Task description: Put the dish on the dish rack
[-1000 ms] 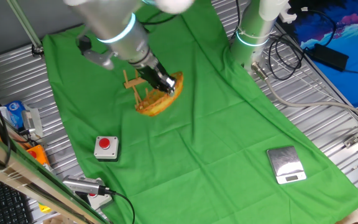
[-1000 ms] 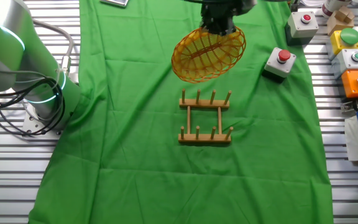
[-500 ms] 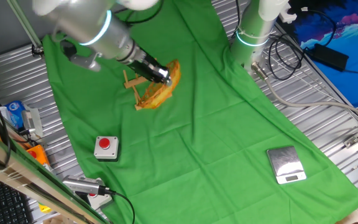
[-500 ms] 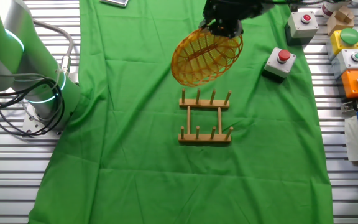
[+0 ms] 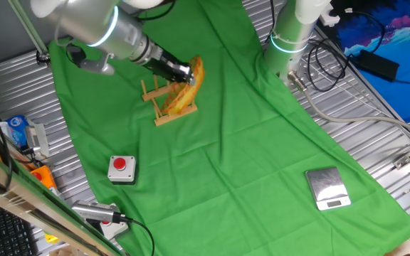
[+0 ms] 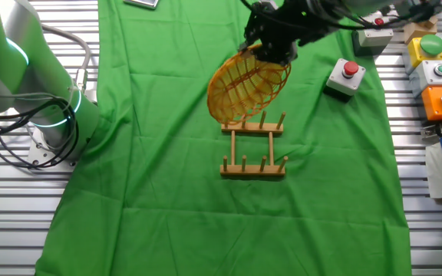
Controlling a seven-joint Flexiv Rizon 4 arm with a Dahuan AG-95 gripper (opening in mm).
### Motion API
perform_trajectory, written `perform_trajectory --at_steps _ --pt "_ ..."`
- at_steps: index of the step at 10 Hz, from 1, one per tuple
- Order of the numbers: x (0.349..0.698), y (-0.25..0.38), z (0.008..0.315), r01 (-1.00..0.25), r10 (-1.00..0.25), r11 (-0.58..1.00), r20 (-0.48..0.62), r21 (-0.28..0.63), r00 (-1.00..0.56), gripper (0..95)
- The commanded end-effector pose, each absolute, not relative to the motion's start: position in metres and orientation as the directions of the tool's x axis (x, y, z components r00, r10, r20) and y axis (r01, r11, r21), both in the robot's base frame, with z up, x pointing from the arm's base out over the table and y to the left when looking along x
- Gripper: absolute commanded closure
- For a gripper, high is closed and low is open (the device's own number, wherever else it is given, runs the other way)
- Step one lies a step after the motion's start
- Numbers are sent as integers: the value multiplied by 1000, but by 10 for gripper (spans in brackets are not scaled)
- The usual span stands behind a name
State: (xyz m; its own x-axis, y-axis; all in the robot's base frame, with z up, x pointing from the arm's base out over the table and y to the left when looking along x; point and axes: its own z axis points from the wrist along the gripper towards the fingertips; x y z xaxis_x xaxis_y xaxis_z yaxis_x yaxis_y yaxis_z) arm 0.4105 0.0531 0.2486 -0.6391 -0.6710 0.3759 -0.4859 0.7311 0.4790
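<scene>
1. The other fixed view shows the dish (image 6: 245,89) tipped nearly on edge, its lower rim down at the far row of pegs of the dish rack (image 6: 253,146); whether the rim touches the pegs or the rail cannot be told from here.
2. In one fixed view the dish (image 5: 188,89) appears almost edge-on, leaning over the rack (image 5: 164,104), with its yellow weave overlapping the upright pegs.
3. The gripper (image 6: 273,50) is clamped on the dish's upper rim, fingers closed against the wicker; in one fixed view the gripper (image 5: 181,73) reaches the rim from the side, with the silver arm (image 5: 98,32) stretching away toward the top left.
4. The rack stands on the green cloth (image 6: 175,199), its near row of pegs free of the dish.
5. Just beyond the rack, on the cloth, sits a grey box with a red button (image 6: 345,77); the same button box (image 5: 122,168) lies well apart from the rack in one fixed view.
6. A small silver scale (image 5: 327,189) rests near the cloth's edge, far from the rack.
7. A second arm's green-lit base (image 6: 21,69) stands at the table's side.
</scene>
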Motion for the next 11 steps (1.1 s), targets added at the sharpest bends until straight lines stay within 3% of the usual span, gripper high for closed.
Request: perform_trajectory --at_steps 1,11 --pt "409 39 248 -511 -704 704 388 494 -595 950" --pt "417 28 245 -556 -744 665 387 498 -544 950"
